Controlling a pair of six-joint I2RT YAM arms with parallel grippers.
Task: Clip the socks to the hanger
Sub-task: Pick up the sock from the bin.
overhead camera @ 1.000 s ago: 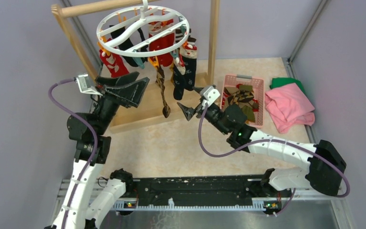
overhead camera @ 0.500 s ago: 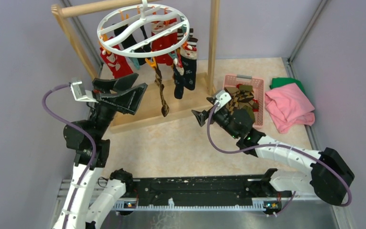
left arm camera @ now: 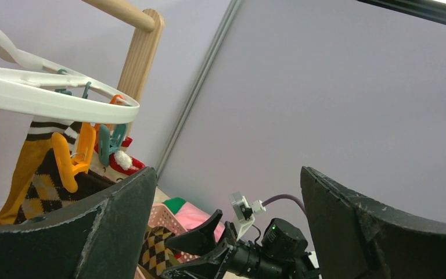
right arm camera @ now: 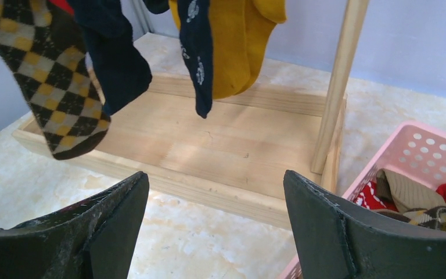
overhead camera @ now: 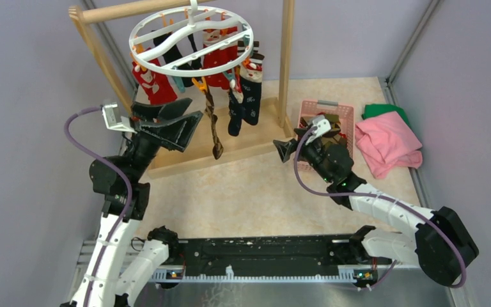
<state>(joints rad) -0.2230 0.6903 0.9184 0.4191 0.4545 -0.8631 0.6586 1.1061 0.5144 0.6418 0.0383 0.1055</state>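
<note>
Hanging from wooden rack (overhead camera: 286, 57), hanger (overhead camera: 192, 39) ringed with clipped socks (overhead camera: 217, 59), left gripper (overhead camera: 174, 119) splayed empty just below, right gripper (overhead camera: 295, 142) splayed empty beside pink basket (overhead camera: 325, 103), further socks seemingly inside, mostly hidden by arm.

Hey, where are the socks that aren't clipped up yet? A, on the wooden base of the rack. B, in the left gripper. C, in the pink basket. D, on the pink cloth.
C: the loose socks lie heaped inside the pink basket, as the right wrist view shows.
</note>
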